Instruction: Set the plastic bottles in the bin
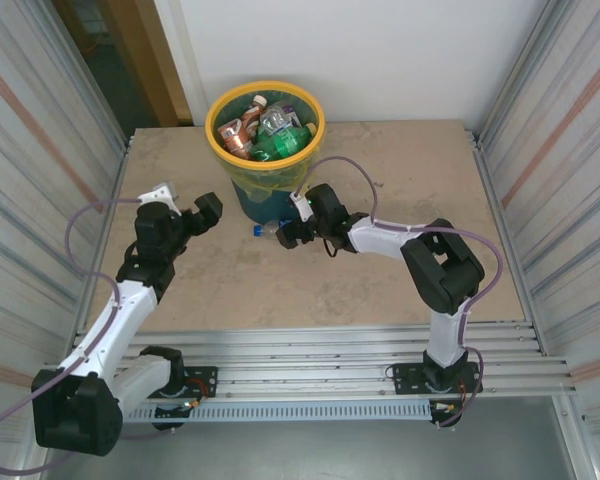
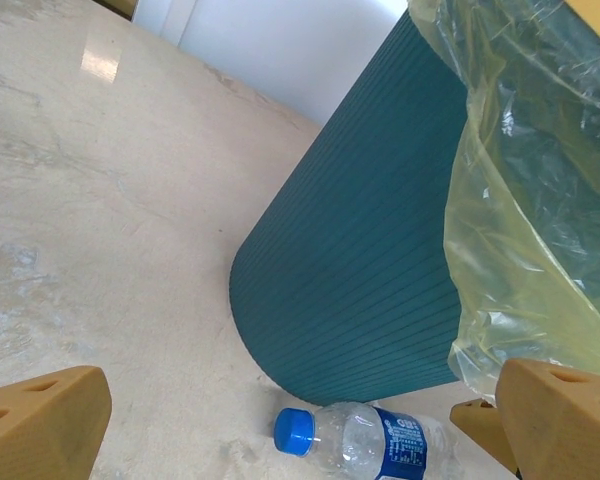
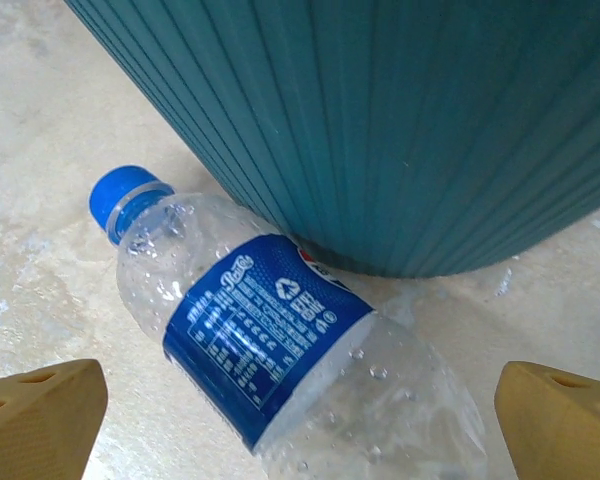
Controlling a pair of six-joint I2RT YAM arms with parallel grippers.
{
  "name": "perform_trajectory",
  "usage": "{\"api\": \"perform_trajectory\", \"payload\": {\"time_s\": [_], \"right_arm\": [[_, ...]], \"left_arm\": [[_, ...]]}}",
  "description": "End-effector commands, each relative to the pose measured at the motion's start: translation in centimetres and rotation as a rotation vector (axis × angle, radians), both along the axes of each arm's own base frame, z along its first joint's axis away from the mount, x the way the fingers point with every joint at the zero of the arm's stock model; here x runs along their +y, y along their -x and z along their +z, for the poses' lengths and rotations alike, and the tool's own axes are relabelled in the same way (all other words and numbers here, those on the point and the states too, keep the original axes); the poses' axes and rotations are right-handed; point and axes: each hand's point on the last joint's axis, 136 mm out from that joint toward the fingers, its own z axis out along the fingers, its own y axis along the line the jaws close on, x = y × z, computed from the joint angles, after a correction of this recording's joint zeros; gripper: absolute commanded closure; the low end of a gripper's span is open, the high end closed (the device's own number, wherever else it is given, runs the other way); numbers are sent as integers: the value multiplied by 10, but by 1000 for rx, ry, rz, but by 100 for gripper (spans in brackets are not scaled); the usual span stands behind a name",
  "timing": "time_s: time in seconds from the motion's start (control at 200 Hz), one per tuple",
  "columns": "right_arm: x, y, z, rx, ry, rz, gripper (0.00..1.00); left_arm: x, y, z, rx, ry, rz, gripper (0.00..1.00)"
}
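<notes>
**A:** What do we lead with?

**B:** The one loose bottle (image 1: 267, 229): clear plastic, blue cap, blue label, on its side on the table (image 1: 400, 180) at the foot of the bin (image 1: 213, 128). In the top view we put it at approx. 6 o'clock of the bin, cap pointing to 9 o'clock.

**A:** Touching the bin?

**B:** Can't tell. In the right wrist view the bottle (image 3: 300, 350) lies just beside the ribbed teal wall (image 3: 400, 120), cap toward 10 o'clock.

**A:** And the rest of the bottles?

**B:** A heap of crushed bottles (image 1: 270, 135), green, brown-orange and clear, fills the bin up near its yellow rim. The bin stands at 12 o'clock on the table, by the back wall.

**A:** Grippers?

**B:** The right gripper (image 1: 283, 233) sits low at the bottle's 3 o'clock end. Its jaws are spread wide, w/ the bottle's body between the two tan fingers (image 3: 40, 415) and neither one pressing it.

**A:** Left side?

**B:** The left gripper (image 1: 192, 202) is at 9 o'clock of the bottle and well apart from it. Jaws released too, nothing between them. From the left wrist view we see the bottle (image 2: 365, 445) at 6 o'clock, the bin wall (image 2: 360, 280) above it, and the yellow-green liner (image 2: 520, 230) draped over the bin's side at 3 o'clock.
</notes>
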Motion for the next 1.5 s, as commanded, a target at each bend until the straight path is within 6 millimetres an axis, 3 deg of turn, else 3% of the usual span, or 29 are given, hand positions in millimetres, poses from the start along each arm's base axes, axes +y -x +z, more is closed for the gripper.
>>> {"api": "perform_trajectory", "payload": {"time_s": [0.0, 0.526, 1.137, 1.322, 1.498], "right_arm": [[11, 5, -2, 3, 3, 53, 1], [12, 51, -14, 78, 39, 105, 13], [30, 31, -48, 101, 77, 36, 22], [30, 32, -50, 109, 82, 39, 33], [29, 39, -47, 103, 88, 45, 50]], "left_arm": [[2, -2, 2, -18, 19, 9, 1], [0, -6, 0, -8, 35, 6, 1], [-2, -9, -6, 15, 81, 11, 1], [-2, -11, -13, 45, 105, 25, 1], [0, -9, -15, 55, 115, 37, 2]]}}
